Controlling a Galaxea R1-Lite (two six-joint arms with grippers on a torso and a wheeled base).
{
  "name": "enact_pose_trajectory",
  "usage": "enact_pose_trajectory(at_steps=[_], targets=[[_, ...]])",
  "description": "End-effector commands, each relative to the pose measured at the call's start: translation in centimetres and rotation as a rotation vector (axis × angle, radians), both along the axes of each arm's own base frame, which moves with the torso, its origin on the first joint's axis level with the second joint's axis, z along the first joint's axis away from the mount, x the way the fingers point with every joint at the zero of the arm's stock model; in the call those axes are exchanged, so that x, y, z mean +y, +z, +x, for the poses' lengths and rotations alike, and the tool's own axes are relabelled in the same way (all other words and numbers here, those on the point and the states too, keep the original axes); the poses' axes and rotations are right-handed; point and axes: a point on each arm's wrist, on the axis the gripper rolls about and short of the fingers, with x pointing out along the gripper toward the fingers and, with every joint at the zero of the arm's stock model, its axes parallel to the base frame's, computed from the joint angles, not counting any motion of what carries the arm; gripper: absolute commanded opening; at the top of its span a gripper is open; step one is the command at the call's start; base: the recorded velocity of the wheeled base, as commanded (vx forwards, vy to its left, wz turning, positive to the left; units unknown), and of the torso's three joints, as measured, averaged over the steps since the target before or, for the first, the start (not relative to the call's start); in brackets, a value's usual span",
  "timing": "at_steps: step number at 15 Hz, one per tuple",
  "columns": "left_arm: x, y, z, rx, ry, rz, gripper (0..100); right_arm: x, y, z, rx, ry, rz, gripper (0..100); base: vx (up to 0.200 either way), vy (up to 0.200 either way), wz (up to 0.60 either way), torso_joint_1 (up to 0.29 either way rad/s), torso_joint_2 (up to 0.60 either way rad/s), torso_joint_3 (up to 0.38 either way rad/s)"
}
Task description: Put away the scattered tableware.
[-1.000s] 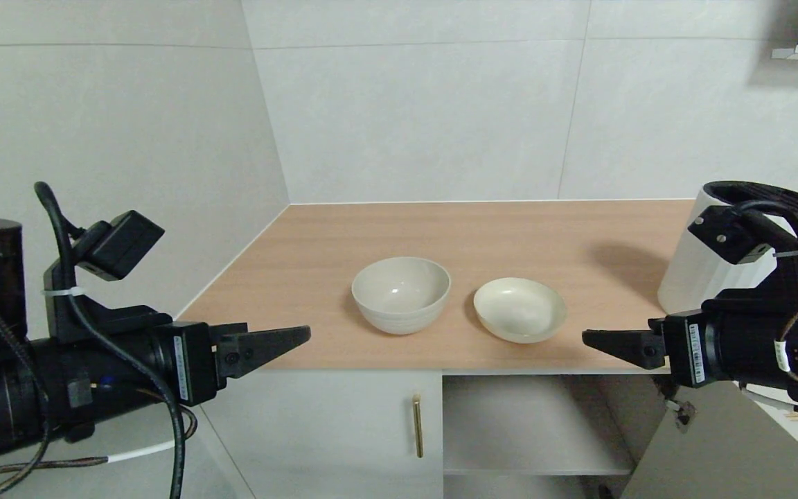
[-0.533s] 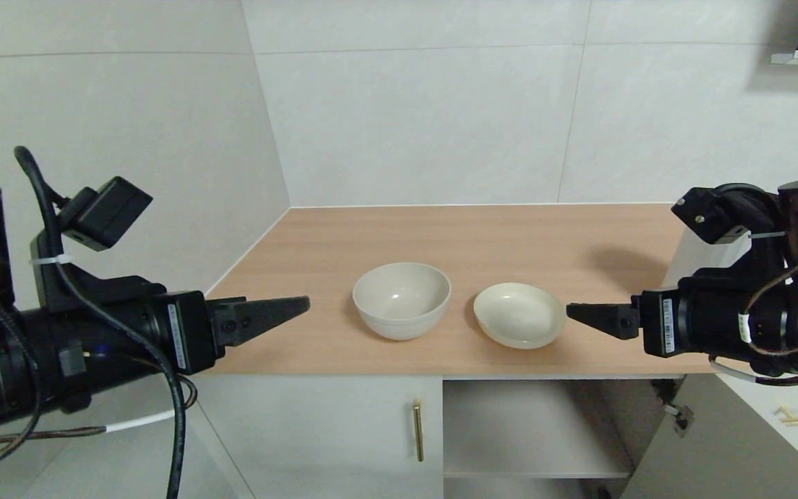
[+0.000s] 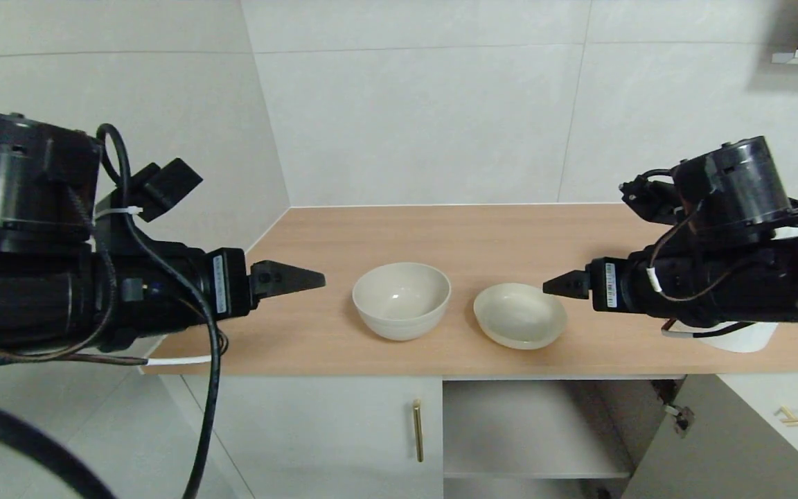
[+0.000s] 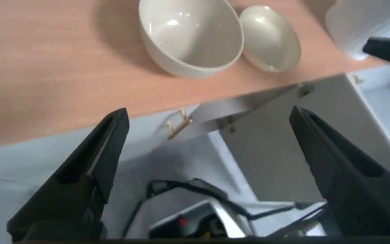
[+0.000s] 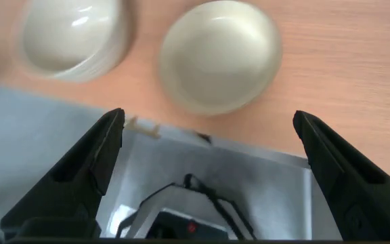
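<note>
Two cream bowls stand side by side near the front edge of the wooden counter [image 3: 482, 235]: a deep bowl [image 3: 401, 299] [image 4: 191, 34] [image 5: 73, 34] and, on its right, a shallow bowl [image 3: 520, 313] [image 4: 269, 37] [image 5: 219, 54]. My left gripper [image 3: 305, 279] [image 4: 208, 169] hovers left of the deep bowl, clear of it. Its fingers [image 4: 80, 183] are spread wide, so it is open and empty. My right gripper [image 3: 555, 285] [image 5: 208, 169] hangs just right of the shallow bowl's rim, also open and empty, with its fingers [image 5: 337, 176] far apart.
A white cylindrical container [image 3: 724, 339] [image 4: 357, 27] stands on the counter's right end, behind my right arm. Under the counter are a closed door with a gold handle [image 3: 417, 428] and an open cabinet bay [image 3: 530, 423]. Tiled walls close the left and back.
Both arms have swung inward toward the bowls, the right gripper ending close to the shallow bowl. The bowls have stayed put.
</note>
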Motion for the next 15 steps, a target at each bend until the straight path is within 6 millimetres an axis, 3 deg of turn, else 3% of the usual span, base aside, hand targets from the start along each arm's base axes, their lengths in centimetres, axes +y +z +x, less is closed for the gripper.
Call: enact_pose_trajectory(at_steps=[1, 6, 7, 9, 15], targets=[[-1.2, -1.7, 2.9, 0.082, 0.074, 0.010, 100, 1.2, -2.3, 2.3, 0.052, -0.063, -0.041, 100, 0.000, 0.000, 0.00, 0.000, 0.00, 0.000], [-3.8, -4.8, 5.8, 0.171, 0.146, -0.003, 100, 1.9, -3.3, 3.7, 0.067, -0.134, -0.028, 100, 0.000, 0.000, 0.00, 0.000, 0.00, 0.000], [-3.8, -4.9, 5.9, 0.174, 0.150, -0.005, 100, 1.9, -3.3, 3.7, 0.068, -0.136, -0.029, 100, 0.000, 0.000, 0.00, 0.000, 0.00, 0.000], [-4.8, -6.5, 7.9, 0.204, 0.215, -0.020, 100, 1.9, -3.5, 3.9, 0.067, -0.150, -0.037, 100, 0.000, 0.000, 0.00, 0.000, 0.00, 0.000], [-6.7, -8.9, 10.4, 0.255, 0.319, -0.030, 100, 1.7, -3.4, 3.9, 0.058, -0.168, -0.041, 100, 0.000, 0.000, 0.00, 0.000, 0.00, 0.000]])
